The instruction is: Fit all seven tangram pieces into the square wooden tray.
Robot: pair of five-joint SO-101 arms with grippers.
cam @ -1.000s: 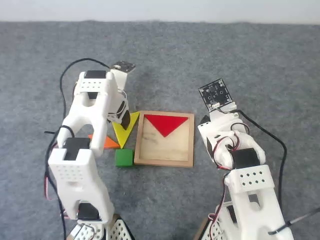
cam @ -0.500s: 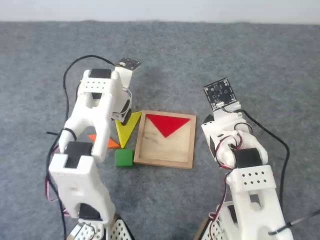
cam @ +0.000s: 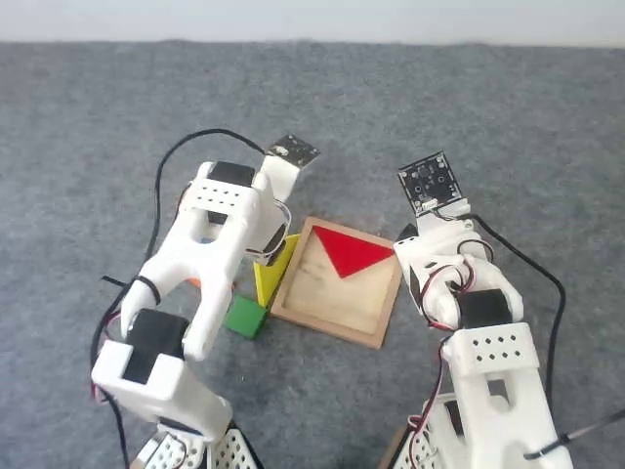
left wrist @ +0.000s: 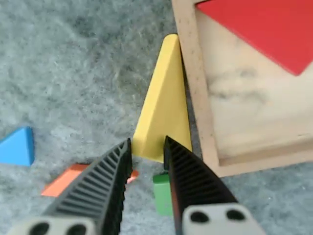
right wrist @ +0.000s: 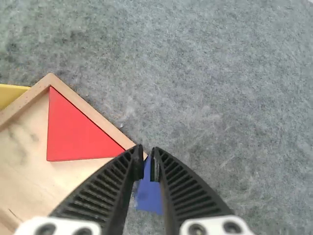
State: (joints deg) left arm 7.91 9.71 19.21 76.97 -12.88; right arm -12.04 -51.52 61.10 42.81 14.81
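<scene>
left gripper (left wrist: 146, 147): jaws a little apart, empty, above yellow triangle (left wrist: 164, 103) lying against left rim of tray (left wrist: 193, 83) | right gripper (right wrist: 145, 154): shut, empty, above blue piece (right wrist: 146, 196) by right rim | risk: a sideways push may shove the tray, not seat the triangle

The square wooden tray (cam: 332, 293) sits askew on the grey desk (cam: 88, 117), a red triangle (cam: 350, 249) along its far rim. A yellow triangle (cam: 273, 281) touches its left rim, a green square (cam: 244, 316) just beside. The left arm (cam: 210, 244) and right arm (cam: 459, 293) flank it.
</scene>
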